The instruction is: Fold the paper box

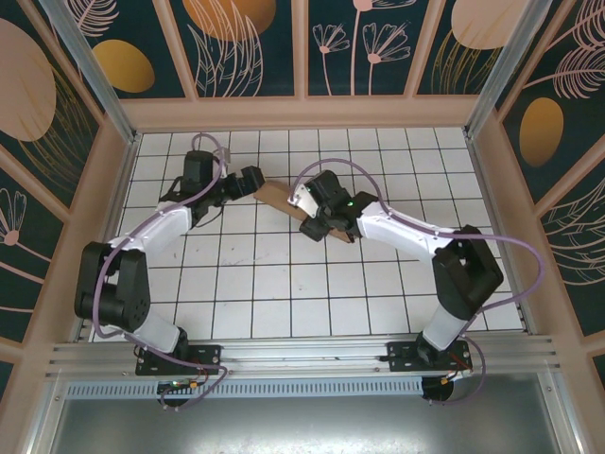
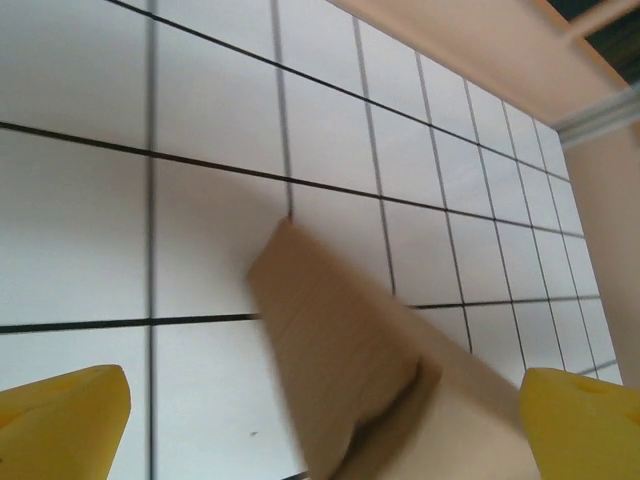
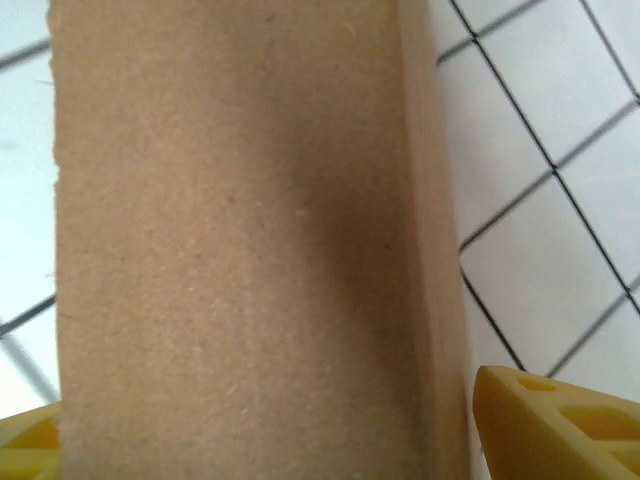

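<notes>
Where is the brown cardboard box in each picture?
Top external: the paper box lies slanted, just above the middle of the picture.
Left wrist: the paper box is at the bottom centre, pointing up.
Right wrist: the paper box is very close, from the left edge past the middle.
Shared landmark: the white tiles with black lines.
</notes>
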### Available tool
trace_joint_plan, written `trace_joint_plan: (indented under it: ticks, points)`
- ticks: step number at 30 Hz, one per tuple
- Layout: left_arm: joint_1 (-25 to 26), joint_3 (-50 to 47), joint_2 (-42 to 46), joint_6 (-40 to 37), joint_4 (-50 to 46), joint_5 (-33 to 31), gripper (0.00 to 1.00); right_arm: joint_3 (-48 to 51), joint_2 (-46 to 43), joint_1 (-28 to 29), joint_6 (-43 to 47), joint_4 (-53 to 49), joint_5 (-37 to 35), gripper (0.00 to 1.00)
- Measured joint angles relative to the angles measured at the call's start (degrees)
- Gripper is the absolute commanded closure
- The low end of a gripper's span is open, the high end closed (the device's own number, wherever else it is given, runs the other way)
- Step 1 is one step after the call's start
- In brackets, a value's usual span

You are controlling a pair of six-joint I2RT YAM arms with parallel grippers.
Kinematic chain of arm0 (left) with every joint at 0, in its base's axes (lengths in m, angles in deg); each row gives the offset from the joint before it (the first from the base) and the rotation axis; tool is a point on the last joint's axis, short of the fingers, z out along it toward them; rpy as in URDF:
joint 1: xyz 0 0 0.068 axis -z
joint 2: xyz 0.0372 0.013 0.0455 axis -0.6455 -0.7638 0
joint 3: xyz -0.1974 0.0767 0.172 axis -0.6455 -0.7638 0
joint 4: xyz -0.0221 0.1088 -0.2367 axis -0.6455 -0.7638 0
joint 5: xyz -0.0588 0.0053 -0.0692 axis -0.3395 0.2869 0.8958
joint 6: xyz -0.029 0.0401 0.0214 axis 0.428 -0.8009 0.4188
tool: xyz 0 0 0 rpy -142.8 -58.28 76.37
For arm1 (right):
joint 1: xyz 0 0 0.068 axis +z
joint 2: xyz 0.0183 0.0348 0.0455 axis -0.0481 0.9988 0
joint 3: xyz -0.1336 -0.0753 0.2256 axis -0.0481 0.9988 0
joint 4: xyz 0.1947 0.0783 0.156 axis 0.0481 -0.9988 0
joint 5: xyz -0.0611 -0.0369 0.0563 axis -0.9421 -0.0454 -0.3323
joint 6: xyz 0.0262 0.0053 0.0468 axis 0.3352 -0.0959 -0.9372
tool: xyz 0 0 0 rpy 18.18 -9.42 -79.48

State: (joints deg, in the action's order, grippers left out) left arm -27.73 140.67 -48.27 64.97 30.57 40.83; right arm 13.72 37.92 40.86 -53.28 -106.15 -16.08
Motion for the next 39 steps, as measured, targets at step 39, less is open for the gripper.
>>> trace_joint_plan:
  ticks: [39]
  points:
    - [6.47, -4.50, -10.47, 6.05, 19.23, -4.83, 0.01, 22.95, -15.32, -32.59, -31.21, 27.54, 13.97, 0.01]
